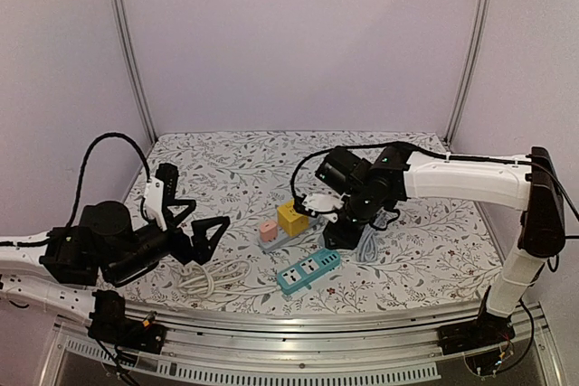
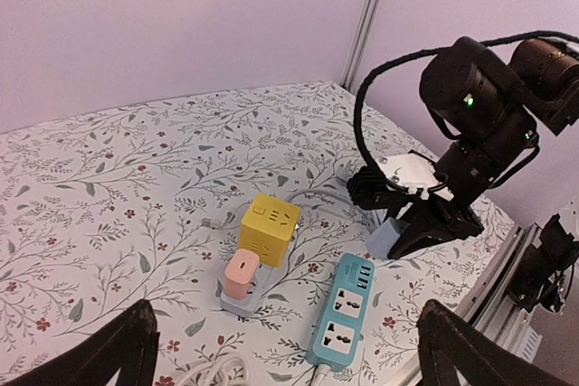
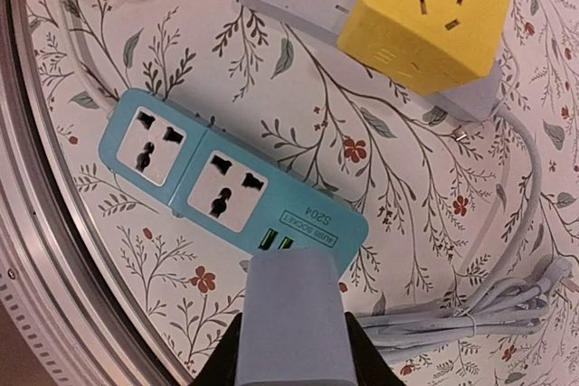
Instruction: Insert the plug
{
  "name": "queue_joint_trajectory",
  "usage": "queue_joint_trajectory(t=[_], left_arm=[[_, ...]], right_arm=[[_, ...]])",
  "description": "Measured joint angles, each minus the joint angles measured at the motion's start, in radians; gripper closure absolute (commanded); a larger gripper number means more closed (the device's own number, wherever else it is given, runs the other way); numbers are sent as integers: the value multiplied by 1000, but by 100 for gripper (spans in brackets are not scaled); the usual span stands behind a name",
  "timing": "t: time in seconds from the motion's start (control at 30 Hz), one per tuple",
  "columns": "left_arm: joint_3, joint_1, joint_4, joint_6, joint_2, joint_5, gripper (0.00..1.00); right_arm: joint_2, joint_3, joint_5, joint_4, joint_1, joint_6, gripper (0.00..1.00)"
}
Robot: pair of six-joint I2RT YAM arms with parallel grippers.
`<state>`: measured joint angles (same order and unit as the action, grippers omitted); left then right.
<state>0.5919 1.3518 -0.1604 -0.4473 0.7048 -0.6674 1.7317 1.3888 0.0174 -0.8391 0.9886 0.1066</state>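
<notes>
A blue-grey plug [image 3: 294, 323] is clamped between the fingers of my right gripper [image 3: 294, 354], which is shut on it. The plug hangs just above the USB end of a teal power strip [image 3: 231, 183], close to the table. The teal power strip [image 1: 308, 271] has two free sockets facing up. My right gripper [image 1: 339, 234] stands at the strip's far end, and the plug [image 2: 396, 237] shows to the left of its black fingers in the left wrist view. My left gripper [image 1: 201, 223] is open and empty, off to the left of the strips.
A grey strip [image 3: 298, 11] carries a pink adapter [image 1: 269, 230] and a yellow cube socket [image 1: 292, 217]. A coiled grey cable [image 3: 488, 314] lies to the right of the plug. A white cable [image 1: 213, 276] lies near the left gripper. The table's metal front rail [image 3: 54, 250] runs close by.
</notes>
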Motion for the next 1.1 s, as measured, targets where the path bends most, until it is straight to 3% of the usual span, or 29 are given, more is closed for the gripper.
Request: queue_joint_trajectory(t=[0.43, 0.67, 1.1], left_arm=[[-16, 0, -47, -44, -32, -29, 1], [-17, 0, -47, -44, -32, -29, 2], [-19, 0, -46, -43, -39, -30, 1]], right_arm=[[125, 177, 39, -189, 37, 154, 100], [257, 237, -90, -216, 83, 208, 100], [250, 138, -321, -31, 150, 461, 100]])
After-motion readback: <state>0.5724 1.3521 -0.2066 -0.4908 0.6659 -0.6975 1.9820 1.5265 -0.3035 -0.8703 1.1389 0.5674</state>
